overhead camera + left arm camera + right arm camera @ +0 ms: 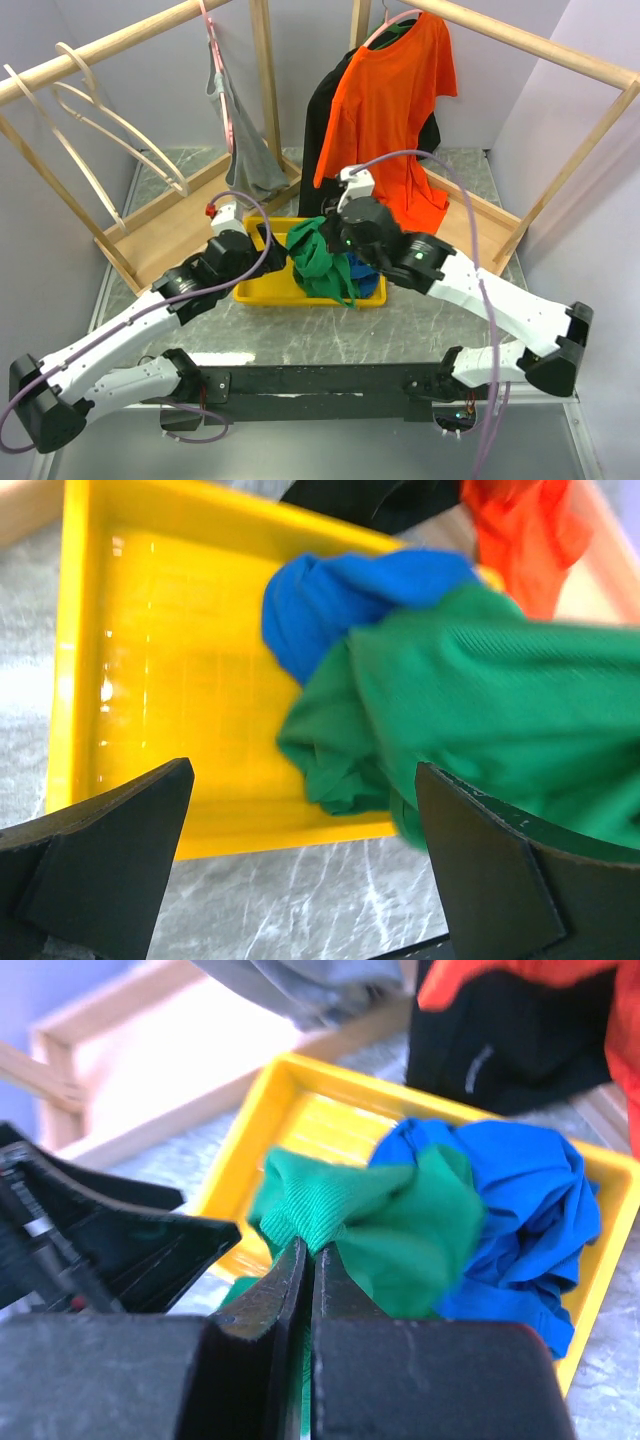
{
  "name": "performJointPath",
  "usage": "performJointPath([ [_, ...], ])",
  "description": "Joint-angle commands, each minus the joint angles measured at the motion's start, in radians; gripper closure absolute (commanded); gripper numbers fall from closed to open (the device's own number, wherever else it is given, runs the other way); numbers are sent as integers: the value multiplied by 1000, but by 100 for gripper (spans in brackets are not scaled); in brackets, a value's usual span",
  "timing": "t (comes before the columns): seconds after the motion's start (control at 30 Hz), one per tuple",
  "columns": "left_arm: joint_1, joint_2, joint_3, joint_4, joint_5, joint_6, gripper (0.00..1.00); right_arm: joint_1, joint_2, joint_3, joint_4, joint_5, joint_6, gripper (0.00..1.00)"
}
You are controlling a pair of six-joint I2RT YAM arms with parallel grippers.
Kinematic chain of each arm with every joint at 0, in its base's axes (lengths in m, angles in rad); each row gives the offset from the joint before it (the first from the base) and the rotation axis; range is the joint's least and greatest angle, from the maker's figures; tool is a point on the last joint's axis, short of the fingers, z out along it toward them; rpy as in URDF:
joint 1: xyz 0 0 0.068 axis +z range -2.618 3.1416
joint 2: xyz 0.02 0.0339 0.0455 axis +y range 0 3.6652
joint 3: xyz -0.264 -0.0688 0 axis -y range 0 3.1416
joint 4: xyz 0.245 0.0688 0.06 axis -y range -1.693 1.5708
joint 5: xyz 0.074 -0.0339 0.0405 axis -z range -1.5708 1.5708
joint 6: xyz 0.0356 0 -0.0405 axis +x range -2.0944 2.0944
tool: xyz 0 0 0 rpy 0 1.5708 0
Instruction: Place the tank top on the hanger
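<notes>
Over the yellow tray [262, 292], your R end effector [308, 1255] is clenched on a fold of the green tank top [320, 265]. The top hangs bunched below it, long axis approx. vertical. Your L end effector [303, 770] is released wide, just left of the bunch. The hanger [148, 150] hangs on the rail [100, 45] well back-left, nearer the L end effector, so the top prob. has to travel left & up.

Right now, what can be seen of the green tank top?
The tank top is bright green, finely ribbed knit by its look, crumpled into a bunch, armholes and straps hidden. The right claw, shut, pinches a fold of it. It hangs above the yellow tray, pressed against the blue garment, its lower end trailing to the tray's near rim.
</notes>
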Motion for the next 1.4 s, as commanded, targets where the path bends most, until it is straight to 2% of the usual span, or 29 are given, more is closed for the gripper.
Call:
performJointPath([
  [0.0,5,-61,43,10,-49,27,1,-1,-67,107,-34,-58,-29,100],
  [0.17,8,-99,48,27,-40,59,1,-3,-145,115,-47,-72,-22,100],
  [0.3,6,-125,36,87,46,122,1,-4,-162,-3,-54,-65,1,100],
  [0.4,6,-154,10,128,105,167,1,-4,-118,-89,-10,-152,31,97],
  [0.43,6,-159,8,125,113,173,1,-3,-104,-115,11,-185,37,91],
  [0.47,8,-163,6,122,118,180,1,-3,-89,-140,31,-219,43,67],
  [0.53,6,-180,-3,114,133,185,0,-4,-47,-178,61,-230,60,45],
  [0.57,6,-186,-18,114,142,196,1,-4,-40,-183,65,-227,63,31],
  [0.63,6,-191,-33,118,194,208,1,-4,-52,-198,64,-206,68,23],
  [0.77,5,-168,-85,111,300,207,2,-6,-136,-256,16,-109,94,22],
  [0.93,-4,-147,-178,160,437,168,7,-4,-303,-506,27,-118,186,24],
  [1.17,-82,-193,-309,156,443,104,7,-4,-548,-840,123,-221,298,27],
  [1.27,-98,-213,-390,226,469,27,9,-4,-587,-934,209,-238,373,29],
  [1.37,-131,-208,-454,303,465,-31,11,-4,-548,-970,278,-212,404,32],
])
